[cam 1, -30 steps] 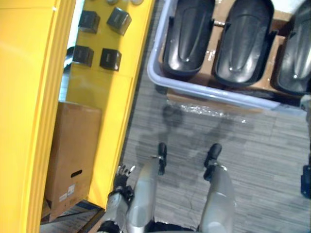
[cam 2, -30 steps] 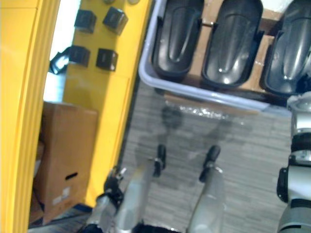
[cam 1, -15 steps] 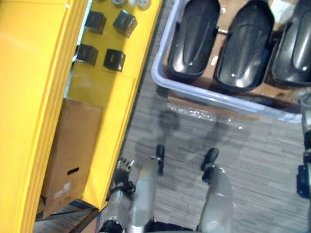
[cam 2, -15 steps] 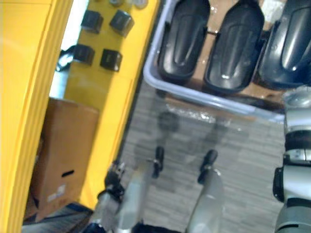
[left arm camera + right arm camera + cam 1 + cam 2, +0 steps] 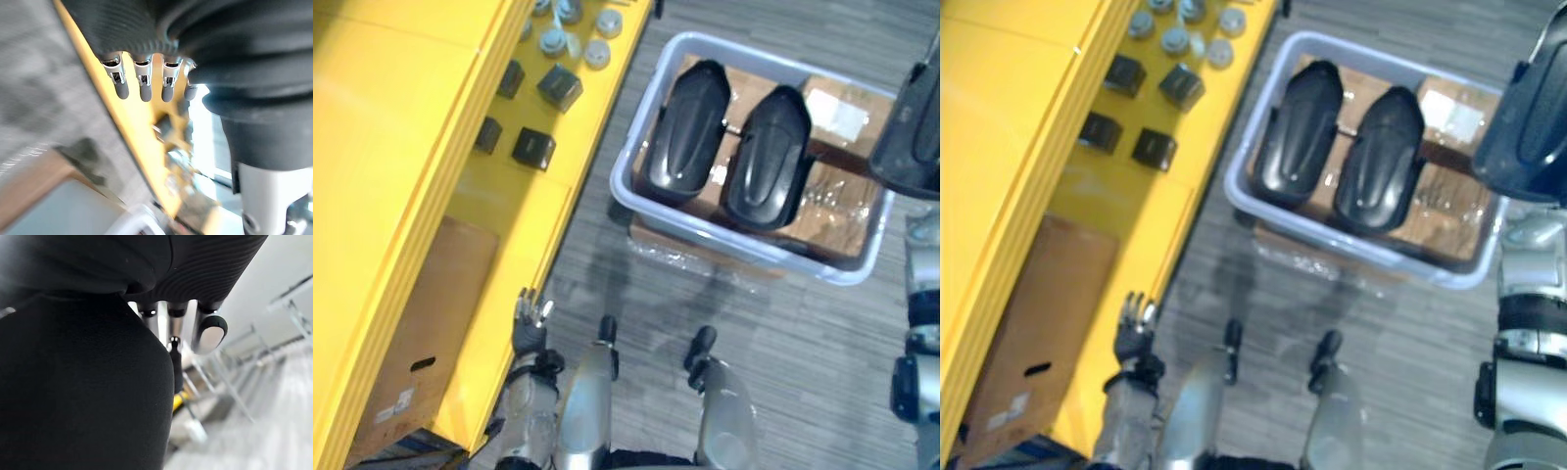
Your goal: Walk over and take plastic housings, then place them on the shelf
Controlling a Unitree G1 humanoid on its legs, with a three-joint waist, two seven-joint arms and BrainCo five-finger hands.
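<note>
Two black plastic housings lie side by side in a pale lavender bin on the floor ahead. A third black housing hangs raised at the right, above the bin's right end. My right hand is shut on that housing, its fingers reaching past the edge. My left hand hangs open beside the yellow shelf, fingers relaxed, holding nothing.
Small black boxes and grey round caps sit on the yellow shelf's lower level. A brown cardboard box stands under the shelf at the left. Cardboard lines the bin's bottom. Grey carpet lies between me and the bin.
The view has pulled back and shifted. One of the three housings has left the bin and now hangs raised in my right hand. My left hand has risen a little beside the shelf.
</note>
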